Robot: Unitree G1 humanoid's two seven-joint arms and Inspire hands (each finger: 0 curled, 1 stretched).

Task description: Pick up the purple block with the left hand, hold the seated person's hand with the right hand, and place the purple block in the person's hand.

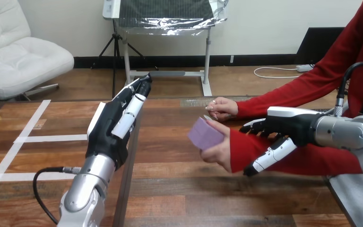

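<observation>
Worktop: the wooden worktop (179, 189) spans the lower view, with white tape lines (52, 138) across its 9 o'clock part.

Right arm: the silver right arm (345, 132) enters from 3 o'clock and reaches toward the centre.

Left arm: the silver left arm (82, 194) rises from 7 o'clock and points toward 1 o'clock.

Person's forearm: a red-sleeved forearm (312, 158) comes in from 3 o'clock, low over the worktop, and passes right by the right hand.

Left hand: the left hand (116, 125) is raised at 9 o'clock from the centre. Its fingers are straight and close together, aimed toward 1 o'clock. It holds nothing and stands well apart from the block.

Right hand: the right hand (286, 124) lies against the red sleeve near the wrist, at 3 o'clock from the block. Whether it clasps the sleeve or only rests on it, I cannot tell.

Person's nearer hand: the person's nearer hand (220, 153) sits just past the centre toward 4 o'clock, wrapped round the block from below and from the side.

Person's farther hand: the person's farther hand (223, 108) is at 12 o'clock from the block, just beside its top corner. Whether it touches the block is unclear.

Purple block: the purple block (204, 135) rests in the person's nearer hand near the view's centre, tilted, with one flat face turned toward 8 o'clock.
</observation>
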